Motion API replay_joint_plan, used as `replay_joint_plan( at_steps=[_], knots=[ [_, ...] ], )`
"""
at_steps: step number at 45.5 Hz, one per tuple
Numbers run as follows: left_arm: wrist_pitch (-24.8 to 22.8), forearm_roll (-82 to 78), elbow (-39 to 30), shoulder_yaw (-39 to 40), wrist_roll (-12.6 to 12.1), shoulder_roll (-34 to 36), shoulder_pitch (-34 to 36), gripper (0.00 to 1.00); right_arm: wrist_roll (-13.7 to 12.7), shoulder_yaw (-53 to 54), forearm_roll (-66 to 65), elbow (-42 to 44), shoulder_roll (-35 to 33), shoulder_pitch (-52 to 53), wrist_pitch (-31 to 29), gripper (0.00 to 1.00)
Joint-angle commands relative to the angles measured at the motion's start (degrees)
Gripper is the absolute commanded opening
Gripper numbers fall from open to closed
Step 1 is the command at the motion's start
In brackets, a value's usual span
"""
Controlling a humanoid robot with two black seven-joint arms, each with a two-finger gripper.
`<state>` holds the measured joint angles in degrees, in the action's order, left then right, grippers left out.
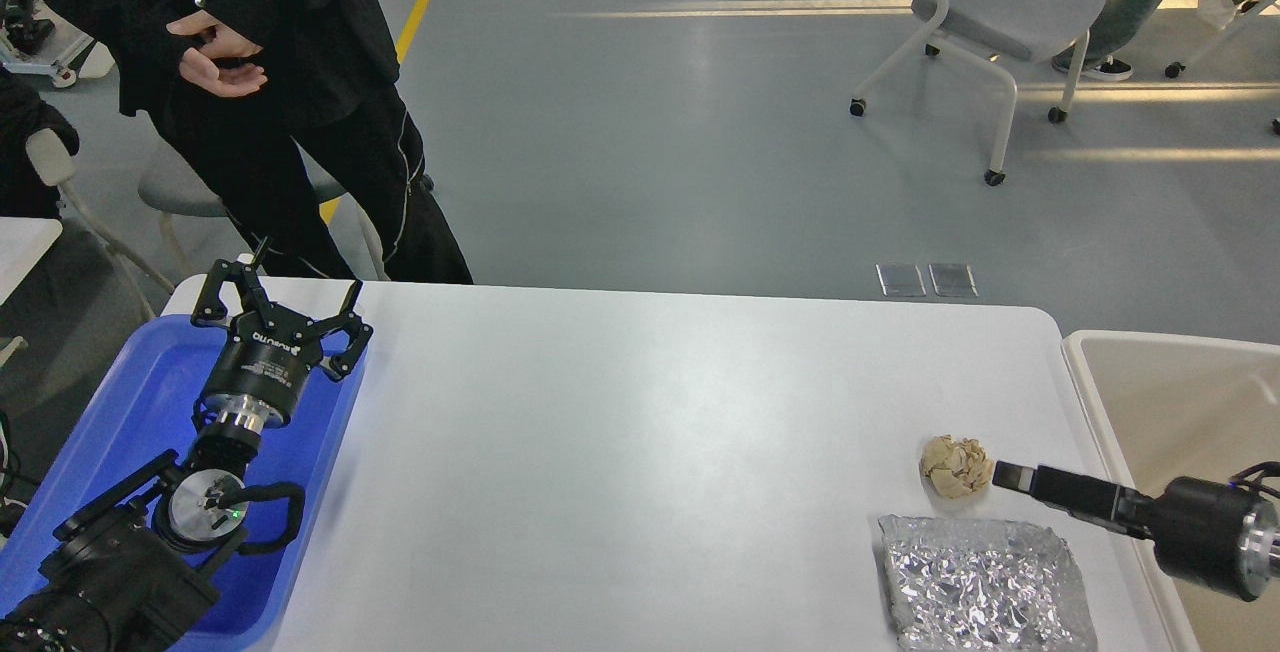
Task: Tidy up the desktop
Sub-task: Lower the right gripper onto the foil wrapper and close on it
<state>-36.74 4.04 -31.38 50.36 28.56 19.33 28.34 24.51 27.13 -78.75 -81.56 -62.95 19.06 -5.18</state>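
A white desktop [620,452] fills the lower view, its broad middle bare; a blue tray [150,402] sits at its left edge and a beige bin [1170,392] stands just past its right edge, showing nothing inside. The left gripper [285,310] hovers over the tray's far corner, fingers spread wide, holding nothing. The right gripper [1012,476] reaches in high above the right edge, tip only appearing beside a crumpled paper ball [955,465]; I cannot tell whether its fingers are apart; crinkled foil [985,582] lies near the front edge below it.
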Motion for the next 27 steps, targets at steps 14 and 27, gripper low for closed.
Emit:
replay_joint_plan(
  at_steps=[14,27],
  knots=[
    [0.0,0.0,0.0,0.0,0.0,0.0,0.05,1.0,-0.07,-10.61,-12.04,13.7,4.15,0.28,7.29,0.99],
    [0.0,0.0,0.0,0.0,0.0,0.0,-0.03,1.0,-0.25,-10.79,-10.11,22.93,10.56,0.28,9.39,0.98]
  ],
)
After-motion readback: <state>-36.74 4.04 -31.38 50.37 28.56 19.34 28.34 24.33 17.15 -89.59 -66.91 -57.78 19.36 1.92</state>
